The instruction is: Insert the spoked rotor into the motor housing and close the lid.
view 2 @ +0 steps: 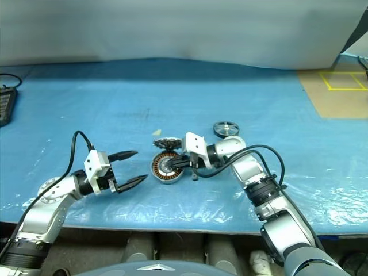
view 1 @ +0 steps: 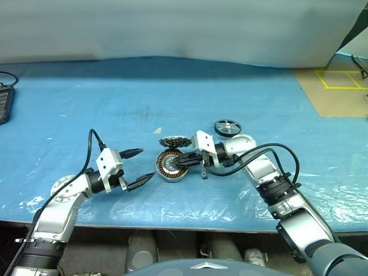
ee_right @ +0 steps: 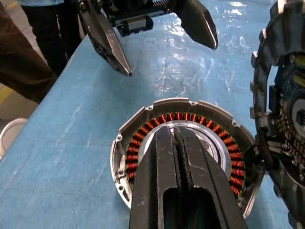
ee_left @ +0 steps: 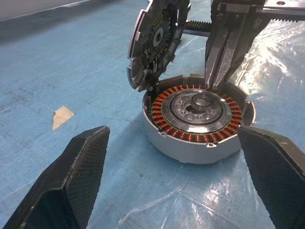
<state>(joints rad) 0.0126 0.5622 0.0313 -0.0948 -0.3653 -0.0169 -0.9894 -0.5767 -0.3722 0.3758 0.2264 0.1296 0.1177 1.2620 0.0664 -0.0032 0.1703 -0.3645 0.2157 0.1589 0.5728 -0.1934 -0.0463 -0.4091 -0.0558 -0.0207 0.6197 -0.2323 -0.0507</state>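
Observation:
The motor housing (view 1: 163, 168) lies open on the blue table, its copper windings (ee_right: 138, 143) showing. The lid (view 1: 172, 141) stands tilted on edge against the housing's far rim, toothed face towards the housing (ee_left: 181, 143). The spoked rotor (view 1: 227, 127) lies flat on the table behind my right arm. My right gripper (view 1: 174, 165) is shut with nothing between its fingers (ee_right: 178, 181). Its tips rest over the housing's central hub. My left gripper (view 1: 146, 164) is open just left of the housing, a short gap away, and holds nothing.
A black device (view 1: 3, 100) lies at the table's far left edge. A brown patch with yellow tape (view 1: 339, 86) lies on the table top at its far right. A person in dark trousers (ee_right: 28, 47) stands by the table. A small tape scrap (ee_left: 62, 117) lies near the lid.

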